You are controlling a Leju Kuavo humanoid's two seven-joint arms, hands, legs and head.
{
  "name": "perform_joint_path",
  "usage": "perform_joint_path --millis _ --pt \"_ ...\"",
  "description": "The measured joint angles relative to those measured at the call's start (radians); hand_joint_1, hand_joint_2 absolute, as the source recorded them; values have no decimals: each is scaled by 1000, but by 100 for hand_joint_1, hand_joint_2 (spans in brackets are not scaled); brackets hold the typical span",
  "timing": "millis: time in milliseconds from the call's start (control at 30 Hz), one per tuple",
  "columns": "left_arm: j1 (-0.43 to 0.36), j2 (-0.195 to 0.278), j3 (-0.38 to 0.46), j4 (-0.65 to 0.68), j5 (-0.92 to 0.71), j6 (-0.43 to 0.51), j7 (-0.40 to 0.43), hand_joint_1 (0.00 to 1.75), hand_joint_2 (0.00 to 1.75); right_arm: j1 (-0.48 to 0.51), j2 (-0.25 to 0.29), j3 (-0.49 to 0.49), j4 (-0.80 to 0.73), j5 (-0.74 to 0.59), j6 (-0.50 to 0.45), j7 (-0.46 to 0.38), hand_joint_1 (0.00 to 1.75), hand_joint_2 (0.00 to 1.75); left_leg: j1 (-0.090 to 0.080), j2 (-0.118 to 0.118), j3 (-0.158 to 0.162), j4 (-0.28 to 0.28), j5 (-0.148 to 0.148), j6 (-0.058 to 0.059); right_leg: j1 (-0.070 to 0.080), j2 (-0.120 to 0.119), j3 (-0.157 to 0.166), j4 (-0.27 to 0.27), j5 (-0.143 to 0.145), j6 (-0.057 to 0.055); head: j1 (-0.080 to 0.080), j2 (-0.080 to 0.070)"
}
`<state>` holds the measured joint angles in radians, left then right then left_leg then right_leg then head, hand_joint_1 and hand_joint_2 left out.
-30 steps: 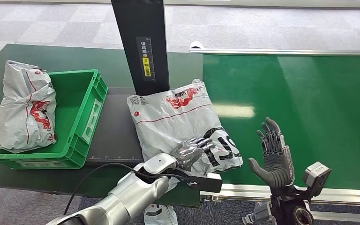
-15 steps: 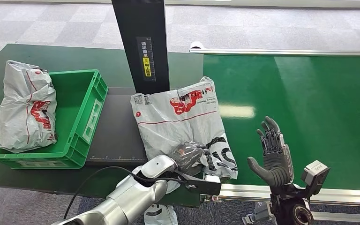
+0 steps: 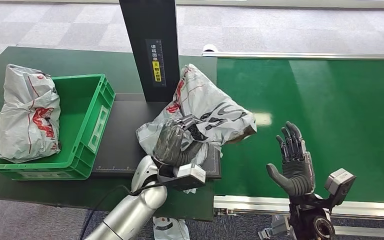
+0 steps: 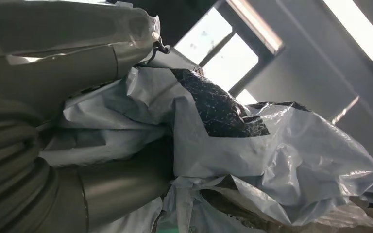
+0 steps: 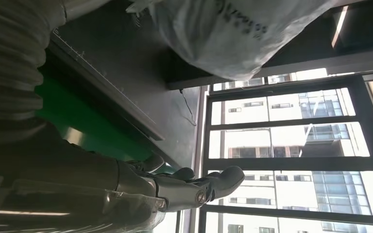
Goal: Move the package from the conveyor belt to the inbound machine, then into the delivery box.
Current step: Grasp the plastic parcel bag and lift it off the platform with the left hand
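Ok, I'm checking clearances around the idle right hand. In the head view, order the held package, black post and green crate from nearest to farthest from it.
From the right hand:
1. Held package, just to its left.
2. Black post, behind the package.
3. Green crate, far left.

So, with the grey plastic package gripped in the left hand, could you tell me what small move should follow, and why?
Probably carry it leftward toward the green plastic crate. The left hand holds the crumpled grey plastic package lifted above the dark scanner platform, and the right hand hovers open, apart from it.

Dark green table [image 3: 80, 62] carries green crate [image 3: 87, 117], black scanner platform [image 3: 122, 137].
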<state>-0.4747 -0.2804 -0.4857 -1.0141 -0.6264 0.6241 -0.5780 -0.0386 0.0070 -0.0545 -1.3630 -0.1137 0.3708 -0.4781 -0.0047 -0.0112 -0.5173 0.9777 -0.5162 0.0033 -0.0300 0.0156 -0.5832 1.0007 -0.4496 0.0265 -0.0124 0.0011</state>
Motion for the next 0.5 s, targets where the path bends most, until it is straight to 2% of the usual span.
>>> perform_joint_path --millis 100,200,333,500 --pt "14 3 36 -69 25 59 -66 175 175 1 -1 1 0 -7 -10 0 0 175 0 0 0 0 0 0 0 0 0 0 0 0 0 0" --pt "41 -1 89 -155 -35 70 -110 175 175 1 -4 3 0 -14 -16 0 0 175 0 0 0 0 0 0 0 0 0 0 0 0 0 0" --pt "83 -12 167 -326 -177 72 -117 175 175 4 -10 10 3 -23 -27 0 0 175 0 0 0 0 0 0 0 0 -1 0 0 0 0 0" --pt "107 -19 242 -527 -262 73 -118 175 175 23 -15 17 2 -31 -36 0 0 175 0 0 0 0 0 0 0 0 -1 0 0 0 0 0"
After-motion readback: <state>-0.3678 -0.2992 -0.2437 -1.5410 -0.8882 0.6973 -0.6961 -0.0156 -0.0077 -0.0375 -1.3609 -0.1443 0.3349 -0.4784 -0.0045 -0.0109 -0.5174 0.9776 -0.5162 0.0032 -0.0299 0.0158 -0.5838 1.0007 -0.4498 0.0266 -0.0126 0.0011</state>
